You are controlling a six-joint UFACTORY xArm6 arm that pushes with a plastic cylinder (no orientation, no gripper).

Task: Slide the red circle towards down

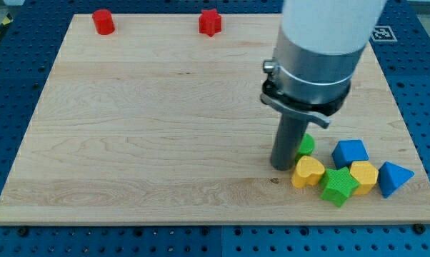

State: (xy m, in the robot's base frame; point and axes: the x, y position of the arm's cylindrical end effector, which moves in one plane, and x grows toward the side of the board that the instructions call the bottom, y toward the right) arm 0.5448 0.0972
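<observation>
The red circle (103,21) is a short red cylinder at the view's top left, near the board's far edge. A red star (210,22) sits to its right along the same edge. My tip (282,167) rests on the board at the view's lower right, far from the red circle. It touches the left side of a cluster of blocks: a green block (306,145) partly hidden behind the rod and a yellow heart (308,172) just to its right.
The cluster also holds a green star (338,186), a yellow hexagon (363,177), a blue pentagon-like block (350,152) and a blue triangle (393,178). The wooden board (143,128) lies on a blue perforated table. The arm's wide body (322,43) covers the view's upper right.
</observation>
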